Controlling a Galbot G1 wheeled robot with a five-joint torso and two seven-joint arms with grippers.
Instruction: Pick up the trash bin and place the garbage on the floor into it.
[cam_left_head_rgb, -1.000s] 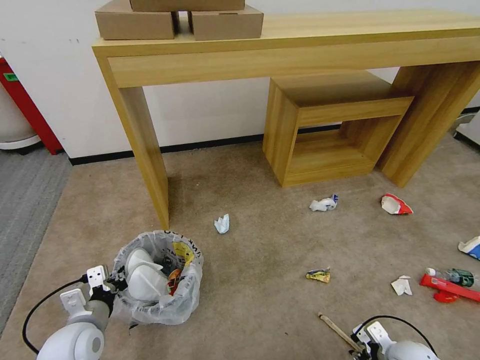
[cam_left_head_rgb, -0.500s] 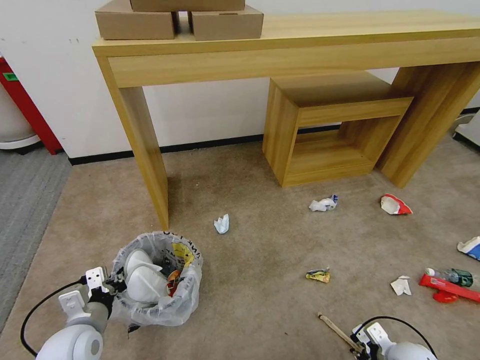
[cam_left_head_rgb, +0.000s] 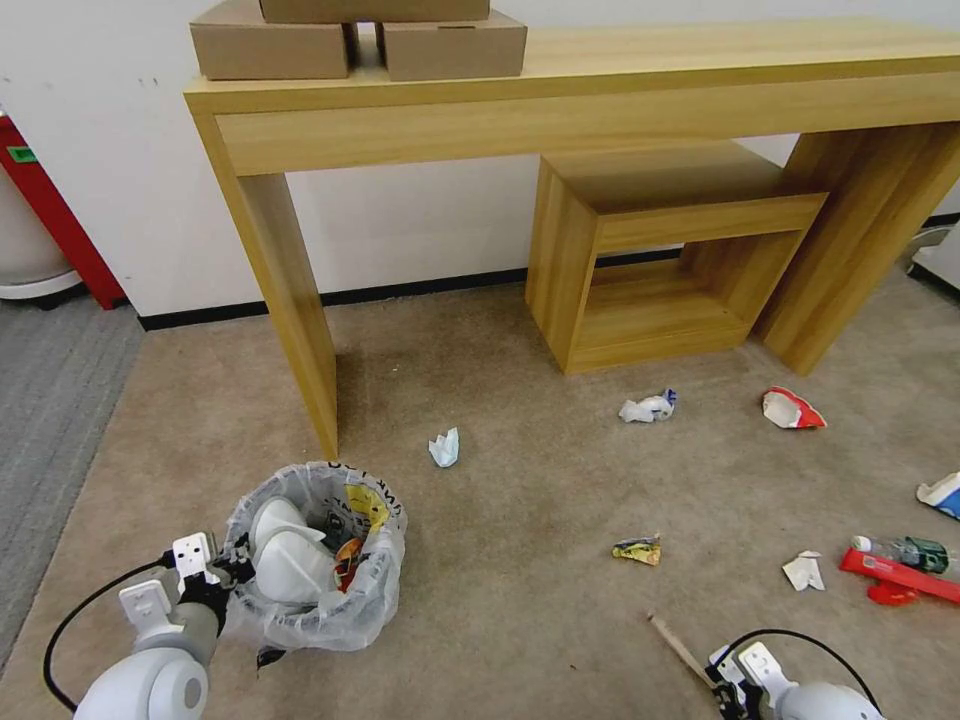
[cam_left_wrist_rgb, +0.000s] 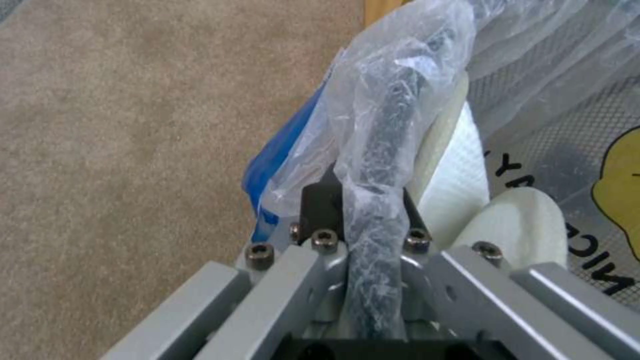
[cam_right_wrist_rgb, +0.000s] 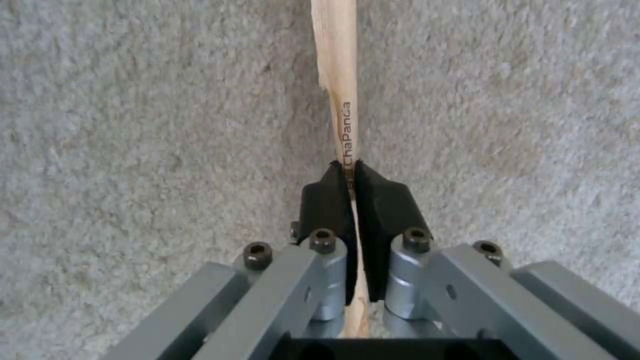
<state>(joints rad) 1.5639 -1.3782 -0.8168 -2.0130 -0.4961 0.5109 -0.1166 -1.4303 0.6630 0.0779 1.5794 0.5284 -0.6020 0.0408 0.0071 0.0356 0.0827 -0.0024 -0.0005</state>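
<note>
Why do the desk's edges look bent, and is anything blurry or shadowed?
Head view: wide-lens distortion bows the desk; soft shadow lies under it on the floor. Left wrist view: the left hand, pinching the trash bin rim, looks soft up close. Right wrist view: the right hand grips the wooden stick, its print legible.

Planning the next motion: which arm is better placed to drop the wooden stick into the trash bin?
Right. Its end effector is already shut on the wooden stick, while the left end effector is clamped on the rim of the trash bin, holding it.
</note>
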